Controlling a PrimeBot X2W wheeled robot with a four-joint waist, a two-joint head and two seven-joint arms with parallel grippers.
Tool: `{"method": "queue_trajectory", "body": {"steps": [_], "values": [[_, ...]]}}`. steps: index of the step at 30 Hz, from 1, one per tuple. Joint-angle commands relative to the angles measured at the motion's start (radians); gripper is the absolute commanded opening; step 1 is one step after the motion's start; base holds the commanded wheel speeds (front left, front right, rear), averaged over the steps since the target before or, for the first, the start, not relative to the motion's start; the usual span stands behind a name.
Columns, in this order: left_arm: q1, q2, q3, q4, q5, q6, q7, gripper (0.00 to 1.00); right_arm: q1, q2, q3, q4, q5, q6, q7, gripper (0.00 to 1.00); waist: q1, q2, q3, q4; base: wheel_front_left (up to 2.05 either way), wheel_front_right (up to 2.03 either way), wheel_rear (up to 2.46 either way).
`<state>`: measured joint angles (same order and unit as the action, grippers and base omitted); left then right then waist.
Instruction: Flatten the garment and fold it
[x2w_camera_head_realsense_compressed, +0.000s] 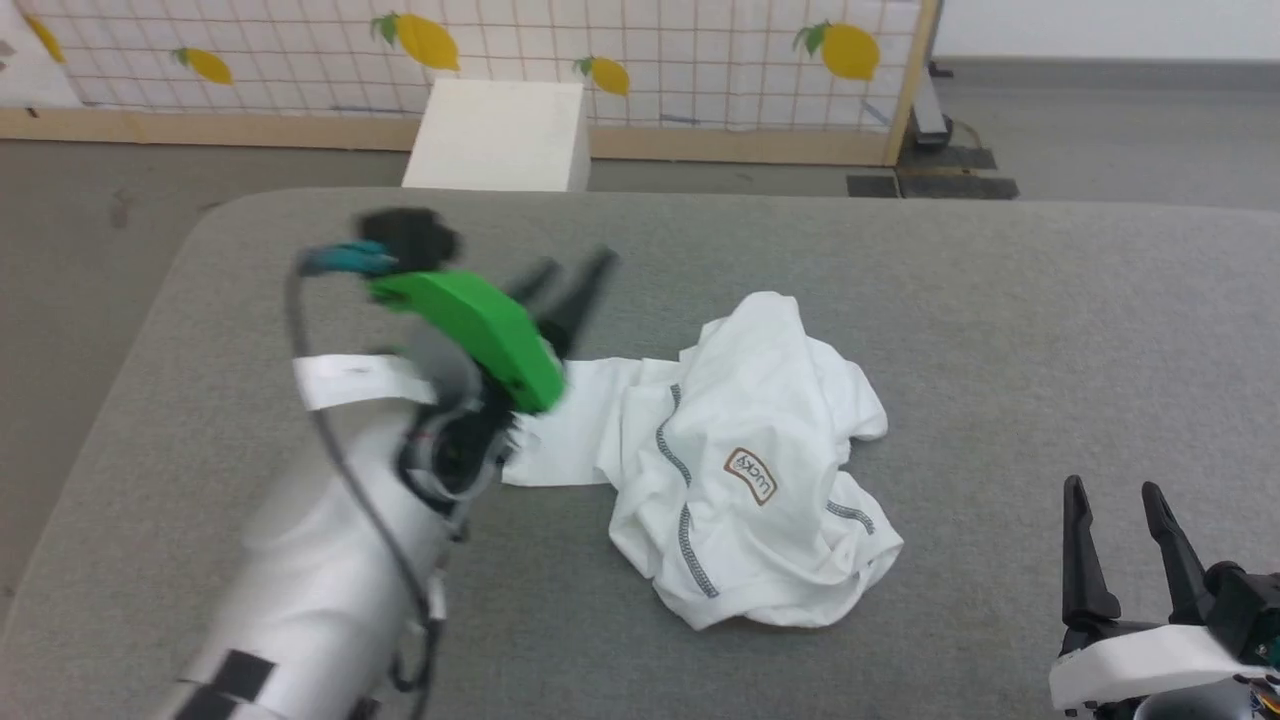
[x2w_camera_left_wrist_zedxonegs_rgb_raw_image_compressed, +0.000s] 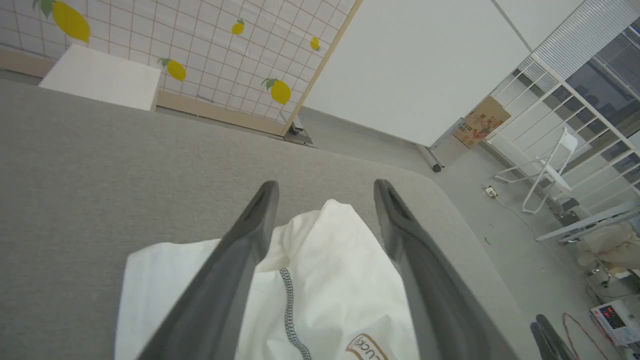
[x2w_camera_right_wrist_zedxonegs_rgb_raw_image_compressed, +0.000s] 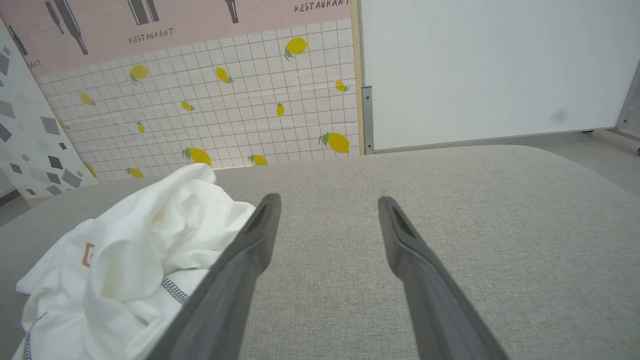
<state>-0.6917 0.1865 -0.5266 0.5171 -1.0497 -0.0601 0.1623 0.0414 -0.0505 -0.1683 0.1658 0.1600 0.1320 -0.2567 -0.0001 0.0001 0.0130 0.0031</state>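
- The garment (x2w_camera_head_realsense_compressed: 740, 470) is being shown lying crumpled in a heap about the middle of the grey fabric-covered desk (x2w_camera_head_realsense_compressed: 1000, 330), with one flatter part being spread out to the left of the heap.
- Its tan-bordered chest patch (x2w_camera_head_realsense_compressed: 752, 475) is being displayed face up on the near side of the heap, between lines of dark grey zigzag stitching.
- The left hand (x2w_camera_head_realsense_compressed: 575, 265) is being held open over the left part of the garment, its two dark fingers spread and pointing to the far right; in the head view it is being rendered blurred.
- In the left wrist view, white cloth is being seen between the parted fingers; whether the cloth is being touched cannot be told.
- The right hand (x2w_camera_head_realsense_compressed: 1112, 490) is being held open at the near right, well apart from the garment, with bare desk showing between its fingers.
- A white box (x2w_camera_head_realsense_compressed: 500, 135) is being seen on the floor just beyond the far edge, before a lemon-patterned screen (x2w_camera_head_realsense_compressed: 700, 50).
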Motion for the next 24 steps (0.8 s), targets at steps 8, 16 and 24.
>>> {"method": "queue_trajectory", "body": {"steps": [8,16,24], "values": [[0.103,0.166,0.094,-0.126,0.2,0.124,-0.365,1.0,0.007,0.0,0.011,-0.005,0.007,-0.001,-0.005,1.0,0.0001,-0.0001,-0.031,0.028,0.0,0.0,0.0],[0.35,0.199,0.241,-0.34,0.415,0.179,-0.423,1.0,0.009,0.0,0.032,0.031,-0.017,-0.001,0.0,1.0,0.0001,-0.0001,-0.048,0.014,0.0,0.0,0.0],[0.568,0.109,0.313,-0.423,0.551,0.087,-0.424,1.0,0.0,0.0,0.049,0.054,-0.032,-0.001,0.048,1.0,0.0001,-0.0001,-0.048,0.006,0.0,0.0,0.0]]}}
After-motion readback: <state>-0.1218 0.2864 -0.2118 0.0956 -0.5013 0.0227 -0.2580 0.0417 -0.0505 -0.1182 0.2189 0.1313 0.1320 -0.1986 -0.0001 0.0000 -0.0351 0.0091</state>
